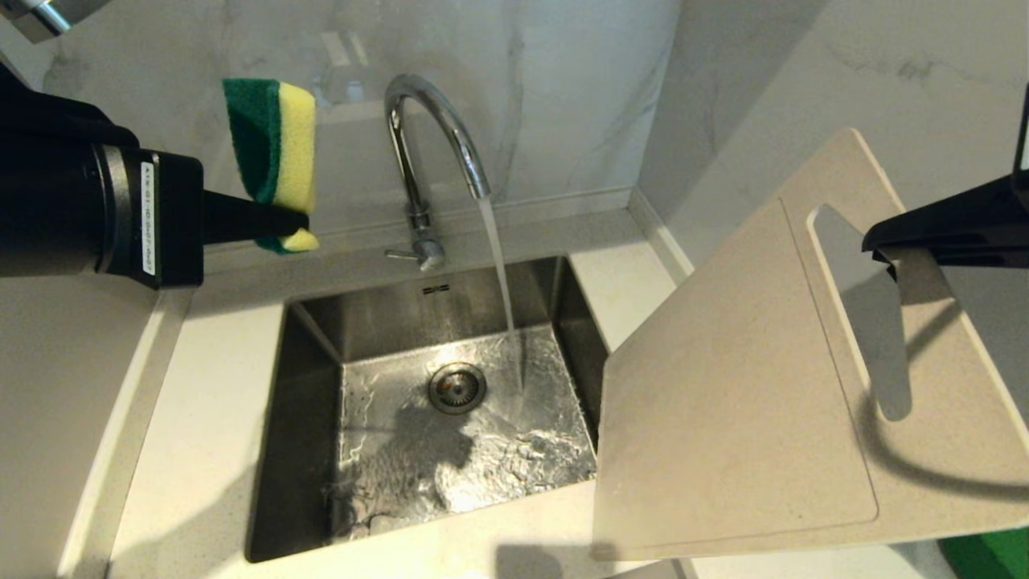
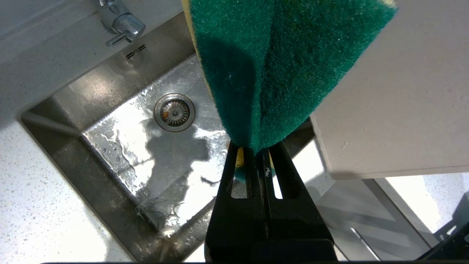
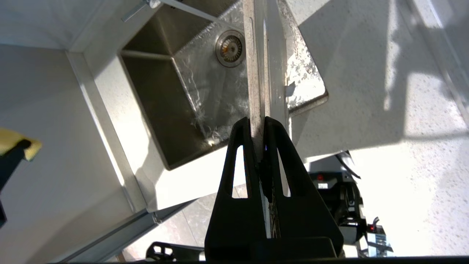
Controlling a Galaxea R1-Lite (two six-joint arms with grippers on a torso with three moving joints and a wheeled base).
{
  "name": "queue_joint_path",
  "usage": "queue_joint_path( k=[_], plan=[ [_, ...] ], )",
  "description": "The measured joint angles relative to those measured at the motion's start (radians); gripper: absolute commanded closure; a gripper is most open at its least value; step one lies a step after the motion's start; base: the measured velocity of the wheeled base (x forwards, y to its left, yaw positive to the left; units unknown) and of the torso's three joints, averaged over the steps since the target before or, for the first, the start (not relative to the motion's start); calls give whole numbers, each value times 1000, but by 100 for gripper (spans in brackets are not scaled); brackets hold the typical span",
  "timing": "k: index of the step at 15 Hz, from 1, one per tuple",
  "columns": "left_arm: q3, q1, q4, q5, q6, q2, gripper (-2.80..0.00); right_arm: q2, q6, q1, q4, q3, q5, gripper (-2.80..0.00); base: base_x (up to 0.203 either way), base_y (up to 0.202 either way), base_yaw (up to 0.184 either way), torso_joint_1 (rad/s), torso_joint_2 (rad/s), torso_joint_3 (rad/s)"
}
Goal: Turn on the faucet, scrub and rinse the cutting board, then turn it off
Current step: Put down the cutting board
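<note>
Water runs from the chrome faucet [image 1: 438, 137] into the steel sink [image 1: 321, 386]; its side lever [image 1: 399, 256] points left. The beige cutting board [image 1: 723, 402] hangs tilted in the air over the sink's right edge, and my right gripper [image 1: 884, 251] is shut on its rim beside the slot handle [image 1: 864, 322]. In the right wrist view the board [image 3: 256, 55] shows edge-on between the black fingers [image 3: 238, 139]. My left gripper [image 1: 293, 219] is up at the left of the faucet, shut on a green and yellow sponge [image 1: 273, 141]; the sponge's green face [image 2: 278, 66] fills the left wrist view.
The drain [image 1: 457, 388] lies in the wet sink bottom. A pale speckled counter [image 1: 201, 434] surrounds the sink, with a marble wall [image 1: 563, 80] behind and to the right. Something green [image 1: 989, 555] shows at the bottom right corner.
</note>
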Motion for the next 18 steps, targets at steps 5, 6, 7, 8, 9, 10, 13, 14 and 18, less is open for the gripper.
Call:
queue_joint_path(
  k=[5,6,7,8,9,10,13,14,18],
  plan=[
    [0,1,0,0,-1,6,0,-108,-38,1,29,174,2,0,0,0,0,0,0,0],
    [0,0,0,0,-1,7,0,-142,-56,0,29,233,1,0,0,0,0,0,0,0],
    [0,0,0,-1,-1,7,0,-173,-73,1,29,285,3,0,0,0,0,0,0,0],
    [1,0,0,-1,-1,8,0,-208,-94,1,29,337,3,0,0,0,0,0,0,0],
    [1,0,0,0,-1,8,0,-243,-116,0,28,390,1,0,0,0,0,0,0,0],
    [2,0,0,0,-1,8,0,-275,-136,0,28,439,1,0,0,0,0,0,0,0],
    [2,0,0,0,-1,8,0,-363,-227,1,24,575,-1,0,0,0,0,0,0,0],
    [2,0,1,0,0,8,0,-390,-262,0,23,613,-3,0,0,0,0,0,0,0],
    [1,0,2,2,1,8,0,-487,-370,0,-8,791,-4,0,0,0,0,0,0,0]
  ],
)
